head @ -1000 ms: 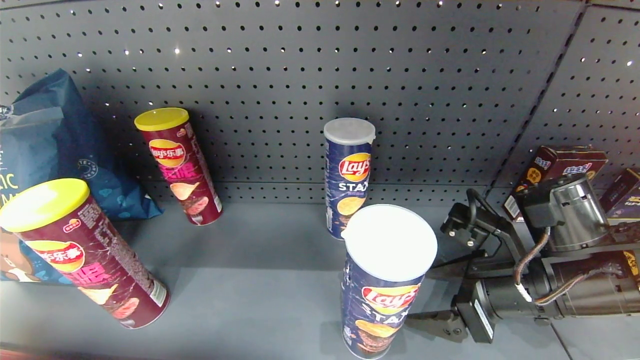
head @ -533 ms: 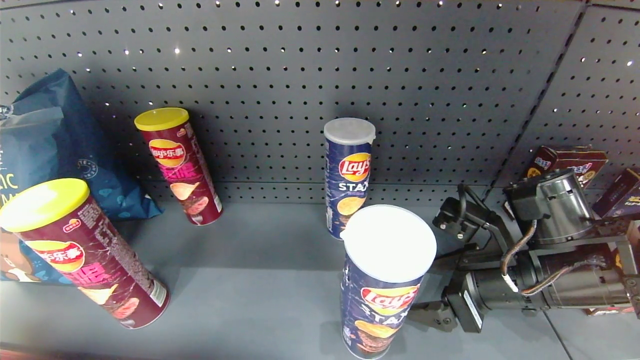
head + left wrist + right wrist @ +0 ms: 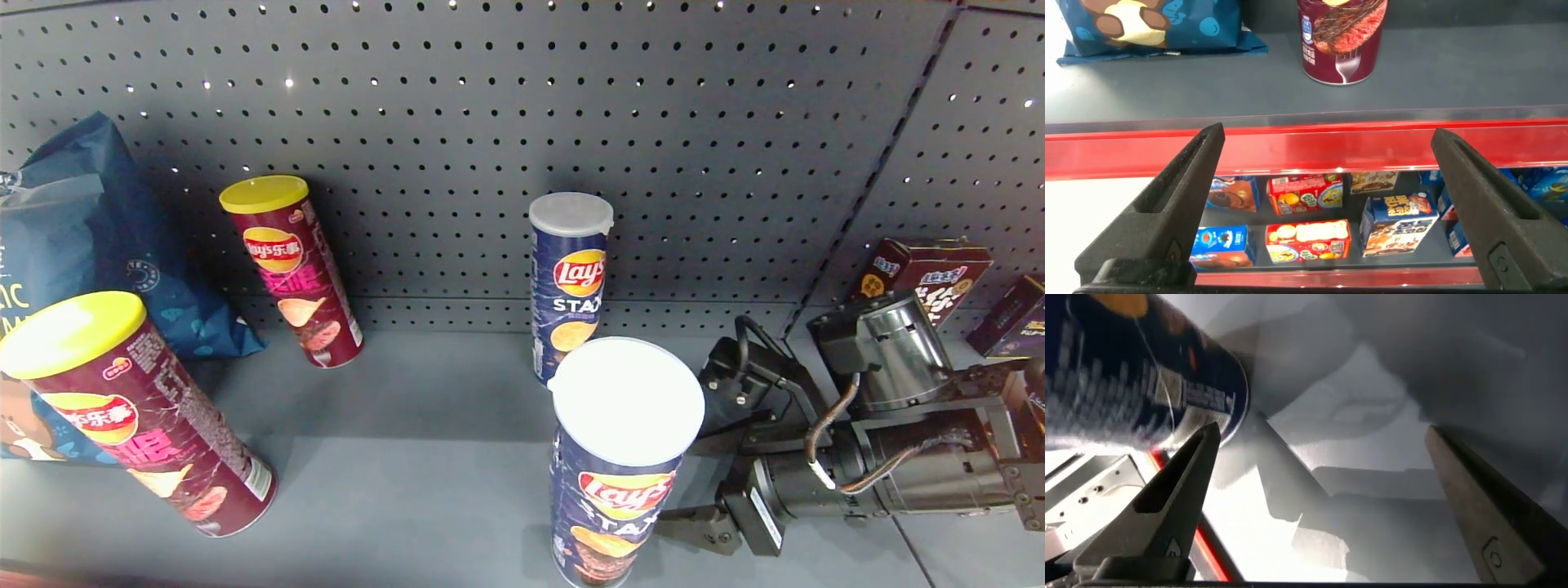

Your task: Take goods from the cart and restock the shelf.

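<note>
Blue cardboard crisp tube with white lid [image 3: 624, 457] stands upright on the grey metal shelf [image 3: 424, 457], apparently placed; right gripper [image 3: 690, 482] beside it, jaws spread, empty. Left gripper [image 3: 1328, 135] also gapes empty, so another cart item looks due next

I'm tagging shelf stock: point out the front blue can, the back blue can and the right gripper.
front blue can [image 3: 627, 400]: head view, middle of its white lid.
back blue can [image 3: 569, 282]: head view, label on its side.
right gripper [image 3: 1321, 433]: right wrist view, midway between its fingertips.
</note>
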You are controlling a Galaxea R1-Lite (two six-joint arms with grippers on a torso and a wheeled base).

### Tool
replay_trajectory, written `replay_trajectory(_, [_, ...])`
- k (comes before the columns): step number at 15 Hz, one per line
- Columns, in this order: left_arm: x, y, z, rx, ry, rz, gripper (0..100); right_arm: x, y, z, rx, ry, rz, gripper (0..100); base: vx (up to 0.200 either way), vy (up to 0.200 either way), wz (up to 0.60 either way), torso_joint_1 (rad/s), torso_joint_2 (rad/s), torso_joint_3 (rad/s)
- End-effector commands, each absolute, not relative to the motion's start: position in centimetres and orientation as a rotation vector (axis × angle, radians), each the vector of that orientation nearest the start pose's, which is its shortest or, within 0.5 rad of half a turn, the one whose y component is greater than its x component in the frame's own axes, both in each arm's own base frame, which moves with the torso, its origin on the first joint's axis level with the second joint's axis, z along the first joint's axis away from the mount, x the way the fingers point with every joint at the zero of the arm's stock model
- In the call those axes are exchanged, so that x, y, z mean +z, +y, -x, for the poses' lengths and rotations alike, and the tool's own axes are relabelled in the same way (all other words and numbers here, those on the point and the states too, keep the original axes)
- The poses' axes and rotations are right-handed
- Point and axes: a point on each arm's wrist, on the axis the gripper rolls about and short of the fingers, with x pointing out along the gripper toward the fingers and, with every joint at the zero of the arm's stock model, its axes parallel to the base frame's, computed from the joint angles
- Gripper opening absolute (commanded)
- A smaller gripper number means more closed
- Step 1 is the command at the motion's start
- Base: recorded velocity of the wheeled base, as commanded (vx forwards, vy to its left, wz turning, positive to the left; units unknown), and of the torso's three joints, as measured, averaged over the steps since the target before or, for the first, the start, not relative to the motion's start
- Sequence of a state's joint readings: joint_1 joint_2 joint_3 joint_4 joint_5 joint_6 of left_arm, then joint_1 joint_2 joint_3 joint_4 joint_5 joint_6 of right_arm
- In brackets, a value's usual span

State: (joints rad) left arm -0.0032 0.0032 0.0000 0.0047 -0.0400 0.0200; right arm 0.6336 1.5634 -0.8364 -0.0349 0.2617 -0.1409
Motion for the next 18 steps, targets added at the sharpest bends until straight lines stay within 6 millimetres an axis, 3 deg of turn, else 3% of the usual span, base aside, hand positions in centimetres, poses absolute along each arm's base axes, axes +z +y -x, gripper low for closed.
replay_trajectory(1, [7.5, -0.1, 2.3, -0.043, 0.007, -0.02, 100, 17.8, 15.2, -19.7, 0.909, 0.63, 0.258, 100, 0.0, 0.0, 0.0, 0.0, 0.0, 0.0])
replay_trajectory(13, [7.5, -0.1, 2.2, -0.045, 0.009, -0.02, 100, 18.0, 16.5, -20.1, 0.939, 0.619, 0.268, 100, 0.0, 0.0, 0.0, 0.0, 0.0, 0.0])
replay_trajectory(18, [7.5, -0.1, 2.2, -0.045, 0.009, -0.02, 100, 17.7, 15.4, -18.7, 0.941, 0.628, 0.27, 100, 0.0, 0.0, 0.0, 0.0, 0.0, 0.0])
